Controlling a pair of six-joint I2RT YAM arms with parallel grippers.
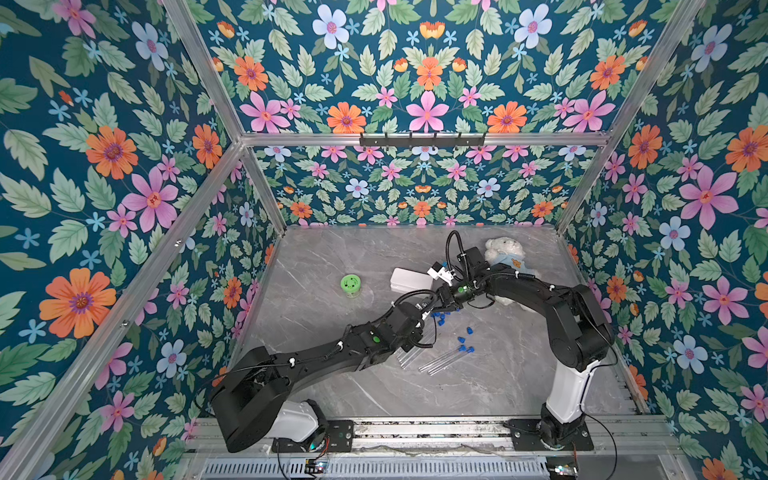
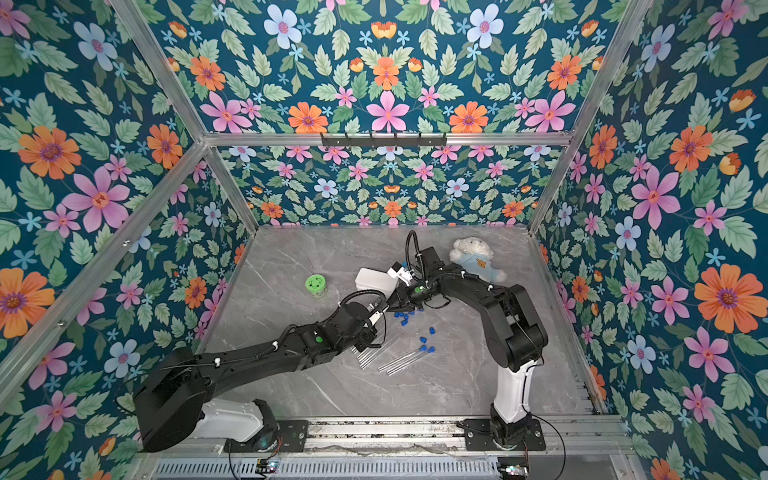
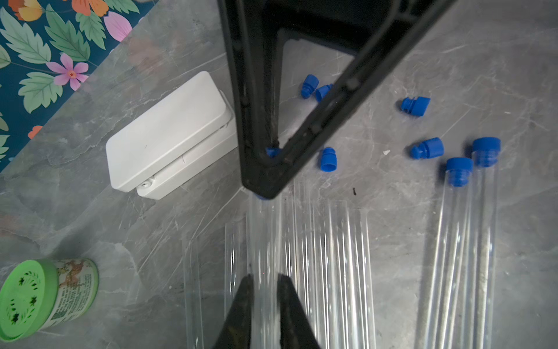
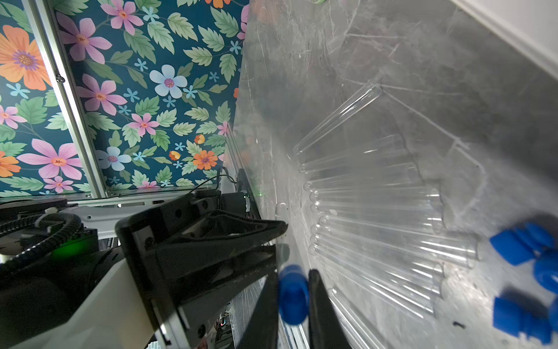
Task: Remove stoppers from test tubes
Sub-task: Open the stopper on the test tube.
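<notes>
Both top views: left claw (image 1: 428, 311) and right claw (image 1: 442, 300) meet tip to tip over the table (image 1: 332, 249). The fingers are too small there, so we cannot call either grip from here. Loose stoppers (image 1: 439, 318) lie just beside the claws. Bare tubes (image 1: 409, 356) and two capped tubes (image 1: 446, 358) lie near the left claw, toward the robot's base. Left wrist view: we see the left claw's fingers (image 3: 240, 305) closed on the held tube (image 3: 265, 241). Its long axis runs straight out from this claw to the right claw, whose tip sits on the tube's far end. A sliver of the held stopper (image 3: 272, 153) shows blue through the finger frame. So the stopper lies dead ahead of the left claw, inside the right one. Bare tubes lie packed side by side next to the held tube, roughly parallel; the capped tubes are well off to one side. Right wrist view: the right claw is clamped on the held stopper, a bright blue plug between both fingers. The left claw sits just beyond it, side-on, jaws together. The tube between them is clear, slim and nearly invisible. We judge the next move a straight pull along the tube axis, away from the left claw. Any sideways tug risks the slick tube slipping.
</notes>
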